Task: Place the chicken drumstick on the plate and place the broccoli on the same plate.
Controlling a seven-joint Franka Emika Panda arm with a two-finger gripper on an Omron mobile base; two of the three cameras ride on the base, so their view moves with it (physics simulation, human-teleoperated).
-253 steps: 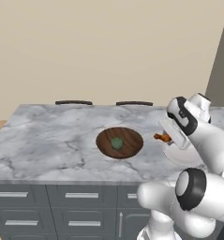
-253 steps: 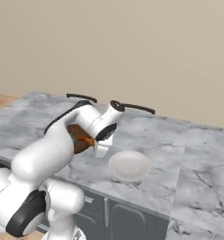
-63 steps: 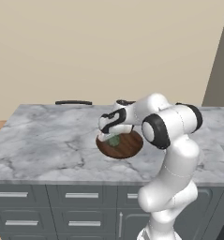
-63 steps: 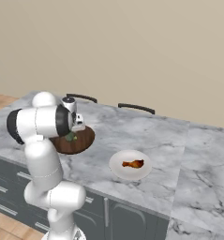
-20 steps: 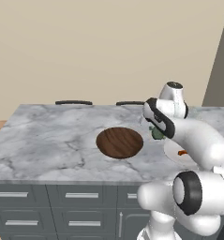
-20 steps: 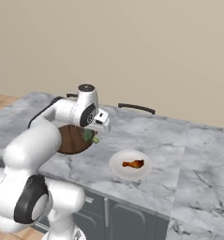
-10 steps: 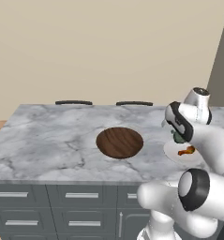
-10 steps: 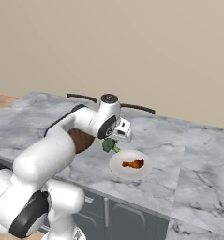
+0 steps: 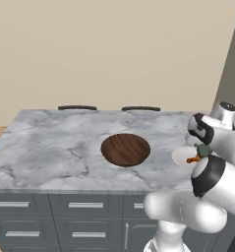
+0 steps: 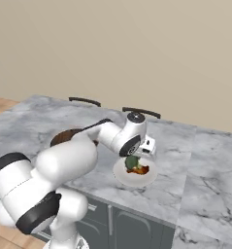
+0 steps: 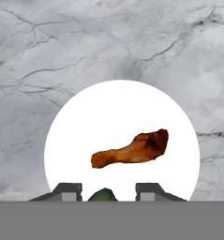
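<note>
Gripping the broccoli (image 11: 103, 195), the end effector (image 11: 103, 191) hangs over the plate (image 11: 108, 112).

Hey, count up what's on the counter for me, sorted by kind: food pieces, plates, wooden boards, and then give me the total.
Food pieces: 2 (chicken drumstick lying on the plate, broccoli held in the gripper above it)
Plates: 1 (white plate)
Wooden boards: 1 (round dark wooden board)
Total: 4
</note>
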